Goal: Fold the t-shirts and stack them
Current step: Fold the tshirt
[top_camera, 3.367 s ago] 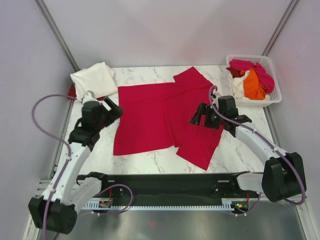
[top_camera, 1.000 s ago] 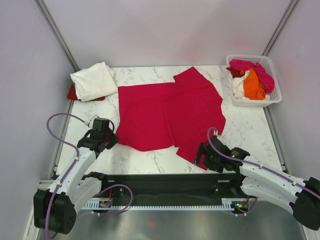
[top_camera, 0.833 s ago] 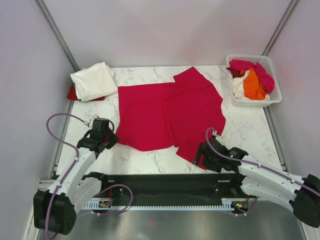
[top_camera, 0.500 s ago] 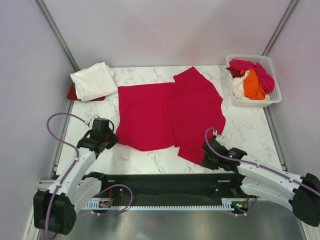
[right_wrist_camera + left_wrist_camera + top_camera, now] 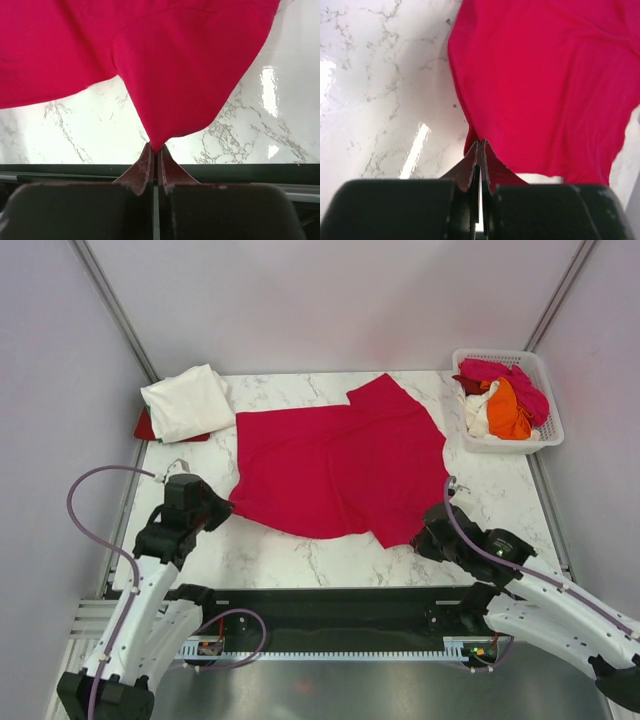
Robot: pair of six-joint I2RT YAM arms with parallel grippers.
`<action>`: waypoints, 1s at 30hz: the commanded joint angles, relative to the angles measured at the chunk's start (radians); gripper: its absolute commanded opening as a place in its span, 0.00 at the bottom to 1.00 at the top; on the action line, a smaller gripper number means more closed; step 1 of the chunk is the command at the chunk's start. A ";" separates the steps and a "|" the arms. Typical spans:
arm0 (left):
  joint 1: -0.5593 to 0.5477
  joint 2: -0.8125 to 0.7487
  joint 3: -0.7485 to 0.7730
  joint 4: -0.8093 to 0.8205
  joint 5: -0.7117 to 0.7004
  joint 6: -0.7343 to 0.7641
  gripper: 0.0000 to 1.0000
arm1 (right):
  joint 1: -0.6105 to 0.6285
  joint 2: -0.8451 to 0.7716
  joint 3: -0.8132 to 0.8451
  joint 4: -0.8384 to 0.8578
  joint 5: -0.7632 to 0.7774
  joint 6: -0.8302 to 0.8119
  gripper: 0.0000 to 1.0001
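A large crimson t-shirt (image 5: 340, 465) lies spread over the middle of the marble table (image 5: 290, 552). My left gripper (image 5: 224, 508) is shut on its near left corner, and my right gripper (image 5: 420, 538) is shut on its near right corner. In the left wrist view the closed left gripper (image 5: 480, 143) pinches the crimson t-shirt (image 5: 545, 75) at its hem. In the right wrist view the crimson t-shirt (image 5: 175, 65) narrows to a point inside the closed right gripper (image 5: 155, 148). A folded cream-white t-shirt (image 5: 188, 400) rests at the back left.
A white lattice basket (image 5: 505, 446) at the back right holds pink (image 5: 505, 375), orange (image 5: 510, 412) and white shirts. A dark red item (image 5: 145, 426) pokes out under the cream shirt. The black rail (image 5: 225, 172) runs along the table's near edge.
My right gripper has shut on the shirt's near right corner and lifted it. The left arm has lifted its corner, stretching the near hem between both grippers.
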 commanded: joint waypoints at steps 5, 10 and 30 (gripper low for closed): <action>0.005 -0.109 0.110 -0.290 0.106 -0.018 0.02 | 0.005 -0.138 0.079 -0.236 0.064 0.053 0.00; 0.007 -0.191 0.157 -0.394 0.087 -0.017 0.02 | 0.004 -0.217 0.125 -0.316 0.104 0.078 0.00; 0.019 0.130 0.247 -0.327 0.233 0.169 0.02 | -0.007 0.220 0.366 -0.020 0.163 -0.307 0.00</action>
